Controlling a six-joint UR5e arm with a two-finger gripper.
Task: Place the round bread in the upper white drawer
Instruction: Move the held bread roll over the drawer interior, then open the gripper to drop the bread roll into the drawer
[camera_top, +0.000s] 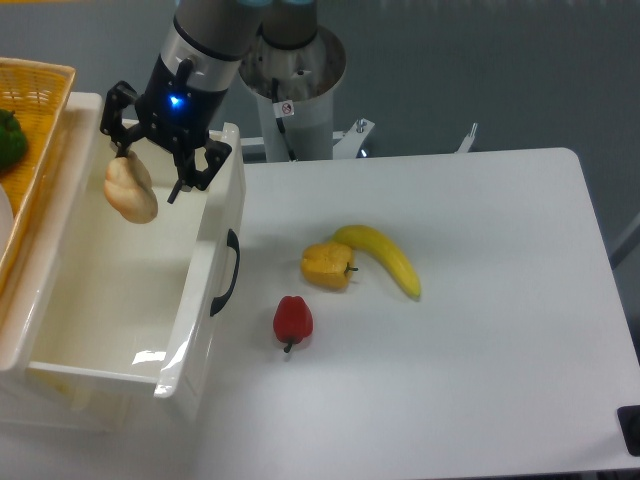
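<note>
The round bread (130, 188), a pale lumpy bun, is in the air over the rear part of the upper white drawer (110, 300), inside its rim. My gripper (150, 172) stands right above it with its fingers spread apart and open. The bread sits just under the left finger (122, 140), while the right finger (183, 185) is well clear of it. The drawer is pulled out, with its black handle (228, 275) facing the table.
A yellow wicker basket (35, 110) holding something green stands at the far left behind the drawer. On the white table (480, 330) lie an orange-yellow pepper (328, 265), a banana (385, 258) and a red pepper (293, 320). The arm's base post (298, 90) rises at the back.
</note>
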